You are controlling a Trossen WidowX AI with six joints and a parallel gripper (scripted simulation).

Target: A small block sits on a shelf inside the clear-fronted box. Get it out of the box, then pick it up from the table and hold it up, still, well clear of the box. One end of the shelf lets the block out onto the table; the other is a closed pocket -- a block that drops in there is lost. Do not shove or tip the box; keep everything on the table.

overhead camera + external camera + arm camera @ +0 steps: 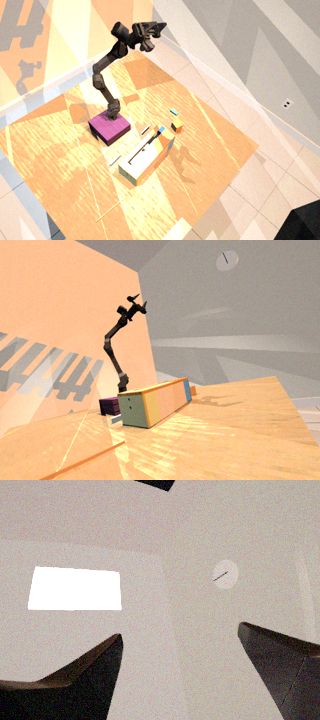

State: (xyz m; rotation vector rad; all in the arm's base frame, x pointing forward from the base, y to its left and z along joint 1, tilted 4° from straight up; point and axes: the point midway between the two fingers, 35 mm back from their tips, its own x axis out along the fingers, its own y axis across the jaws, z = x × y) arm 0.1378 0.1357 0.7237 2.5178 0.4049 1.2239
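The box (148,158) (169,402) stands upright on the table, long side across from the arm's base, with a narrow slot along its top. A blue piece (161,129) shows at the slot's far end. A tiny tan-and-dark thing (143,149) shows in the slot; I cannot tell whether it is the block. The shelf and clear front are hidden or too small to make out. My gripper (162,29) (142,297) (182,635) is open and empty, high above the table and far from the box, pointing upward and away toward the walls.
An orange cube (177,125) (193,390) stands by the box's far end, with a teal piece (173,111) beyond it. Two pale bars (145,129) (115,160) lie on the base side. A thin rod (109,209) (90,458) lies near the table's edge. The arm stands on a purple block (109,129) (109,406).
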